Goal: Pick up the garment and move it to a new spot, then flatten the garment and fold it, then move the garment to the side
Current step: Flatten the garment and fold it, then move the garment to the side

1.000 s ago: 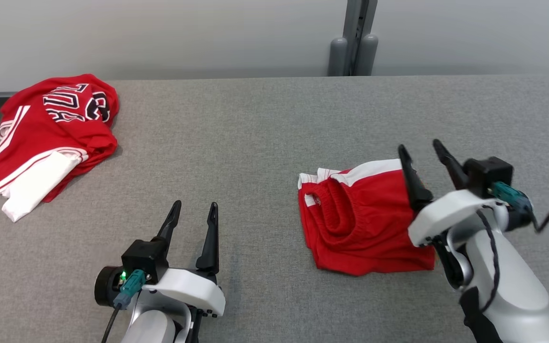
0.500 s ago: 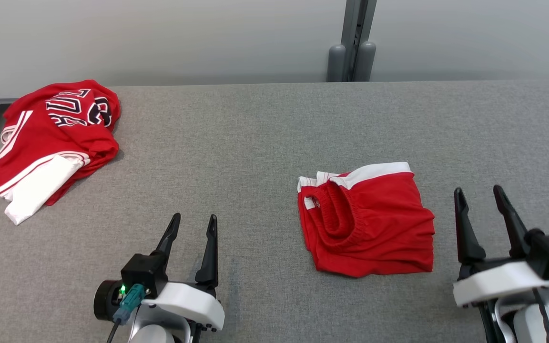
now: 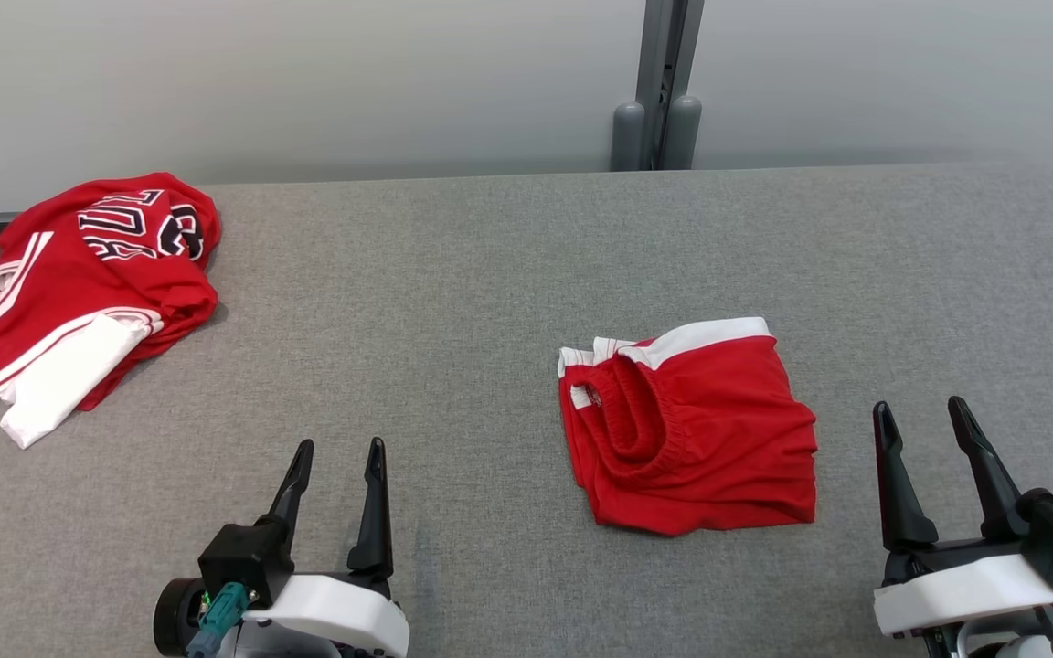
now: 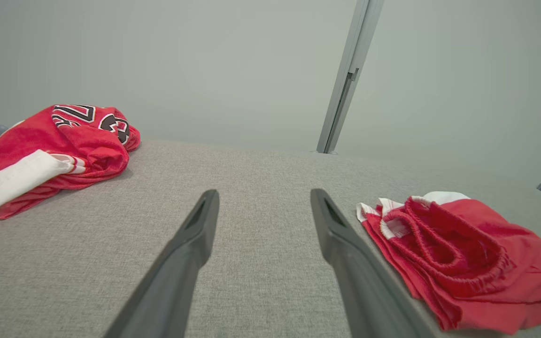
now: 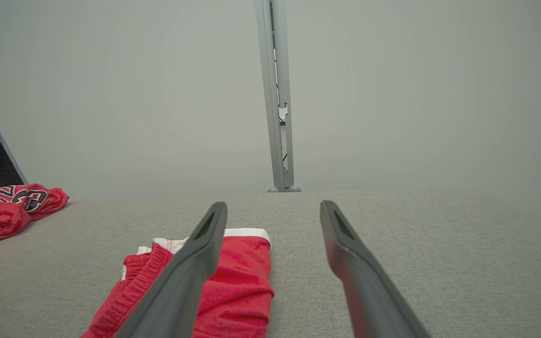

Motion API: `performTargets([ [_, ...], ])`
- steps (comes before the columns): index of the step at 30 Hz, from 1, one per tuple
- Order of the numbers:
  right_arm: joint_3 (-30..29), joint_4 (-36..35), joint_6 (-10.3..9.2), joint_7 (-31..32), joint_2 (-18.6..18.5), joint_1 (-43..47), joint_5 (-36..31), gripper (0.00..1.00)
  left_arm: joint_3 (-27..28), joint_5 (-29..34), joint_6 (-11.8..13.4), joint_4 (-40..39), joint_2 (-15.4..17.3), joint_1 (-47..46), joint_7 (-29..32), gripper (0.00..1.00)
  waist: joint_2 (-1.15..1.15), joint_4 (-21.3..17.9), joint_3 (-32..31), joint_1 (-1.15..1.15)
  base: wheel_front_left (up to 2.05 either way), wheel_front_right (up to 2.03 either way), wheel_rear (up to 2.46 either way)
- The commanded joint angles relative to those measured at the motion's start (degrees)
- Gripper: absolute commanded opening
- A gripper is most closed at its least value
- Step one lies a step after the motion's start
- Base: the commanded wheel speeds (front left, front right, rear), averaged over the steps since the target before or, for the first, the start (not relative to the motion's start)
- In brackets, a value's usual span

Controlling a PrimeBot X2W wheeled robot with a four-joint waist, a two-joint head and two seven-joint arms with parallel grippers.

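- Red shorts (image 3: 686, 429): folded, lying on the grey tabletop (image 3: 453, 302), right of centre.
- Left gripper (image 3: 340, 444): jaws apart, empty, at the near edge, well apart from the shorts.
- Right gripper (image 3: 918, 405): jaws apart, empty, near the shorts' right side, not touching.
- Red jersey (image 3: 92, 274): crumpled at the far left corner.

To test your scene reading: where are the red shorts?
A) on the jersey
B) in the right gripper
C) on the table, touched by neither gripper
C: the shorts lie on the table, left gripper and right gripper open and apart from them.
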Motion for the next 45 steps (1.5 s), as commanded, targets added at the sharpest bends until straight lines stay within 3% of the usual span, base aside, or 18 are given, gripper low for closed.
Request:
performTargets([
  [1,-0.26,-0.14,0.01,-0.25,-0.29,0.50,0.27,1.00,0.29,0.60,0.25,-0.19,0.21,0.68,-0.02,1.00,0.00,0.11,-0.12,0.00,0.00,0.00,0.00],
  [31,-1.16,1.03,0.01,1.87,-0.30,-0.62,-1.49,1.00,-0.35,2.16,-0.89,0.74,0.22,0.27,-0.02,1.00,0.00,1.50,-1.74,0.00,0.00,0.00,0.00],
  [41,-1.96,4.22,0.01,14.94,-2.23,-7.56,-1.62,1.00,-1.35,1.84,-0.53,0.74,0.21,-1.34,-0.02,1.00,0.00,2.94,0.32,0.00,0.00,0.00,0.00],
  [45,-0.01,7.62,0.00,24.23,-6.89,-10.92,2.27,1.00,-1.68,1.60,-0.55,0.78,0.22,-2.03,-0.01,1.00,0.00,4.00,1.68,0.00,0.00,0.00,0.00],
])
